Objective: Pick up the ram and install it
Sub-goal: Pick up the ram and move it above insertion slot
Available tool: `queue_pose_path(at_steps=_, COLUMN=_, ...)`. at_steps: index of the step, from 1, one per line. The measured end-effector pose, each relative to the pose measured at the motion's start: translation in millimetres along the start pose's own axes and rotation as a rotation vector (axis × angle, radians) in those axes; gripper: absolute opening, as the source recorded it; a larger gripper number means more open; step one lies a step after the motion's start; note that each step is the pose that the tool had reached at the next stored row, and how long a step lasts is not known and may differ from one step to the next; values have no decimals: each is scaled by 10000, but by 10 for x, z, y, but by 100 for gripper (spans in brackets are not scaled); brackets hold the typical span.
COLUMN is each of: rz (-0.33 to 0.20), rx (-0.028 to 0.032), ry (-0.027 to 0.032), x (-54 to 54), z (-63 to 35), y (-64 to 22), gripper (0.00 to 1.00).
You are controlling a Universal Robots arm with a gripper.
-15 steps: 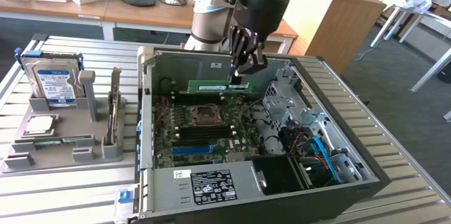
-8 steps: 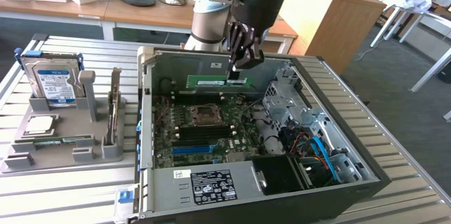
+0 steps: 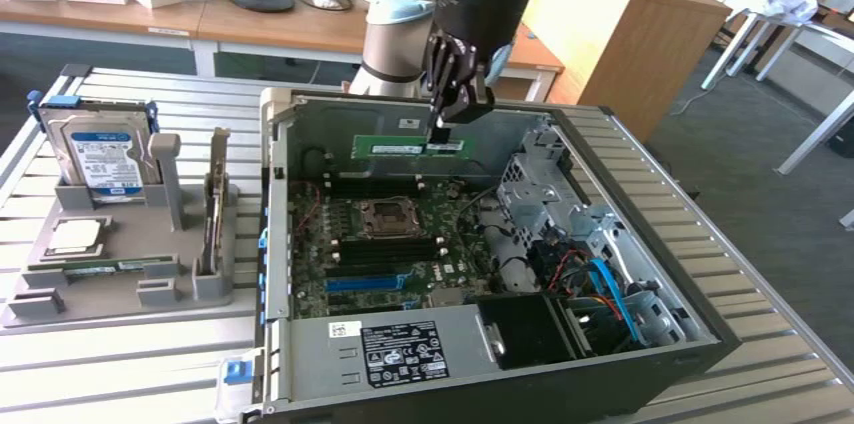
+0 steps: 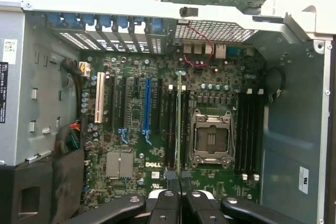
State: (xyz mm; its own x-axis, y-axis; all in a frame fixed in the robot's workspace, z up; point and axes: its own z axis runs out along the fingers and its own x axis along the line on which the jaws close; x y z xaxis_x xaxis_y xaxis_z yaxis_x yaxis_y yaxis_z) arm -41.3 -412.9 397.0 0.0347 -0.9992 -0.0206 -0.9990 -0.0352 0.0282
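Ram (image 3: 414,147) is held edge-down over the open case (image 3: 694,279), clamped in the claw (image 3: 441,134) — installation is judged under way, exact alignment with a memory slot (image 4: 170,129) demanded.

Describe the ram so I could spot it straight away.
Find the big open computer case lying on its side. Over its green motherboard hangs the robot's gripper, shut on the ram: a long, thin green strip with a pale label, the one board held up in the air, not seated in the case.
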Motion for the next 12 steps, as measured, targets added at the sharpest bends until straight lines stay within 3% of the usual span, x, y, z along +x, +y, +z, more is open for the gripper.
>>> queue_pose_path(at_steps=5, rz=0, rx=-1, ry=1, x=3, z=-1, y=-86, gripper=11)
queue_pose_path(at_steps=12, rz=0, rx=-1, ry=1, x=3, z=41, y=-90, gripper=11)
